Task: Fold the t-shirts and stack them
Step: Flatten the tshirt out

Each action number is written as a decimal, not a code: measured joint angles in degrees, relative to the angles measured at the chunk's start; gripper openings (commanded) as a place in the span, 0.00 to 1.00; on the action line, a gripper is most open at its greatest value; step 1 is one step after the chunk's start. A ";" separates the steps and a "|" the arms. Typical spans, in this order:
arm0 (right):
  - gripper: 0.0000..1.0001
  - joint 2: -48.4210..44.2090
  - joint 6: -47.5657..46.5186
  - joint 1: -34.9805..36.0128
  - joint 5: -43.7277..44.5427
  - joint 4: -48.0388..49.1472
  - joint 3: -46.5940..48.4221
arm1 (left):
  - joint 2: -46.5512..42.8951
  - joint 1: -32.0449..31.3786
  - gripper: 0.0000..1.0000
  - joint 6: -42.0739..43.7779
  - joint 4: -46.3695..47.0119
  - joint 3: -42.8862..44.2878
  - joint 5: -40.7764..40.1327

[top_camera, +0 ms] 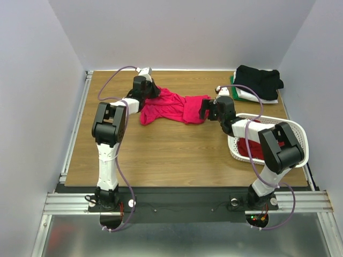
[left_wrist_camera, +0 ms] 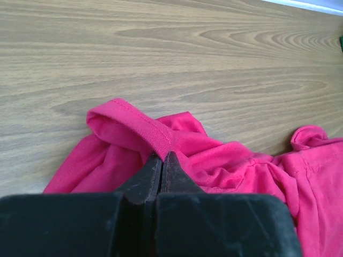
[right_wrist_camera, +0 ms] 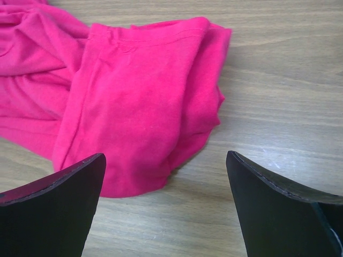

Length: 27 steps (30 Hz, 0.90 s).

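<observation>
A bright pink-red t-shirt (top_camera: pixel 174 107) lies crumpled on the wooden table at the back middle. My left gripper (top_camera: pixel 150 89) is shut on its hemmed edge (left_wrist_camera: pixel 153 133) at the shirt's left end; the jaws meet with the cloth pinched between them. My right gripper (top_camera: pixel 204 110) is open and empty at the shirt's right end, its fingers (right_wrist_camera: pixel 64 187) straddling the cloth's edge (right_wrist_camera: pixel 155 134) just above the table. A darker red t-shirt (top_camera: pixel 252 149) lies in the basket. Black (top_camera: pixel 259 79), white (top_camera: pixel 256 97) and green (top_camera: pixel 232 81) folded shirts are stacked at the back right.
A white perforated plastic basket (top_camera: pixel 296 131) stands at the right, under my right arm. Grey walls close in the table on three sides. Bare wood (top_camera: pixel 171 155) spans the near half of the table.
</observation>
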 measured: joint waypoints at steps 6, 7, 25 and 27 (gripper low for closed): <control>0.97 0.31 0.39 0.00 -5.01 0.52 1.07 | -7.52 0.00 0.00 -0.09 2.38 -8.79 -0.55; 0.97 0.55 0.50 0.00 -5.77 0.74 1.60 | -9.57 0.00 0.00 -0.11 3.32 -11.08 -0.55; 0.84 19.91 -0.37 1.42 -9.49 -0.57 26.49 | -23.76 4.13 0.00 -0.20 13.29 -28.81 0.09; 0.83 21.90 -0.57 2.10 -9.51 -1.33 29.07 | -23.76 4.39 0.00 -0.24 13.79 -28.81 0.63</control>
